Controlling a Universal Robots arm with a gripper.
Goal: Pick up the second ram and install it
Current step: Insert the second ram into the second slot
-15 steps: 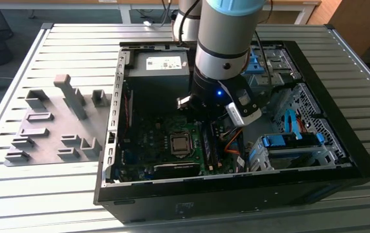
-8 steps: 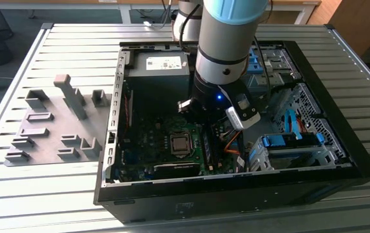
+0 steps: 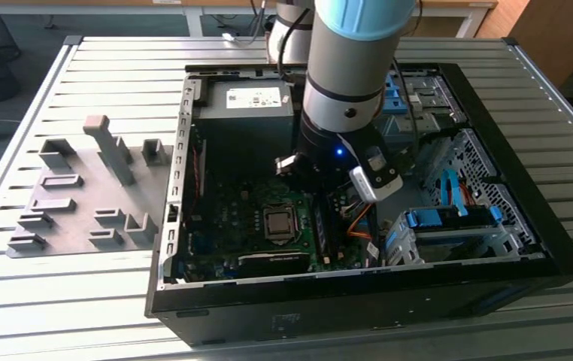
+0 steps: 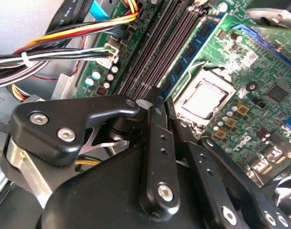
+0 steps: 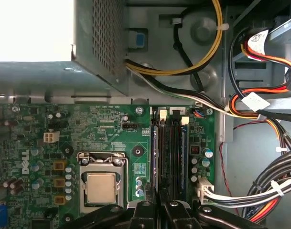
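Slatted grey metal table (image 3: 86,301) bearing an open black computer case (image 3: 367,304), with a grey plastic holder tray (image 3: 71,229) at the exterior view's left, well apart from the action. Inside the case the green motherboard (image 3: 231,226) faces up. Its square silver processor chip (image 5: 101,187) sits just beside a bank of long black memory slots (image 5: 171,152), and one blue-green stick (image 4: 195,45) is held at the side nearest the processor. Over that bank hangs the robot's black gripper (image 5: 158,214), its fingers clenched, it appears, on the second ram (image 5: 158,205), that same blue-green memory stick, with its row of black chips in view. Whether its lower edge touches a slot I cannot tell. On the side of the slots away from the processor, a bundle of orange, yellow and black cables (image 5: 260,191) crowds in. Farther back sits the silver power supply box (image 3: 241,98).

The danger from here looks to be alignment. A stick tilted or off its slot would jam, and downward force could then bend it or flex the board. So thin a pinch may let it slip. Drift towards the processor would foul the processor's socket, and drift the other way could snag the cables.
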